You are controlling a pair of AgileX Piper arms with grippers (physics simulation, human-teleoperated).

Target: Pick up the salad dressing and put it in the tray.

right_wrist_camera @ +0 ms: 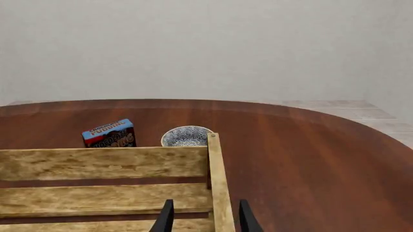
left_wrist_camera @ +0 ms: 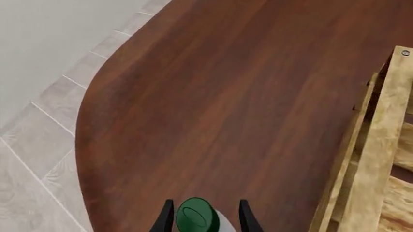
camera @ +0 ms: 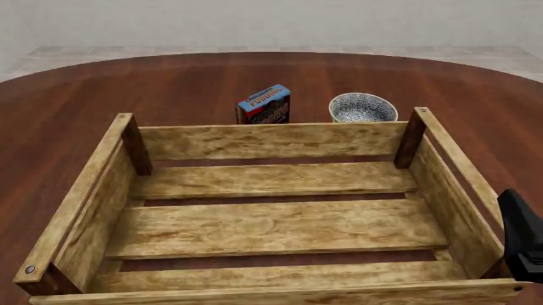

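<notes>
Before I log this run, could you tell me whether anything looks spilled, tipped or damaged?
Nothing stands out: the pudding box and bowl stand upright behind the tray, and the salad dressing sits between the left tool's fingers.

The only lettering stands on the pudding box [camera: 264, 105] behind the crate [camera: 267, 141]. Its blue top band carries orange-brown capitals that seem to read "PUDDING", slanting upward. In the right wrist view the same box [right_wrist_camera: 109, 134] shows that word again; the darker print on the red part below is too blurred to read.
</notes>
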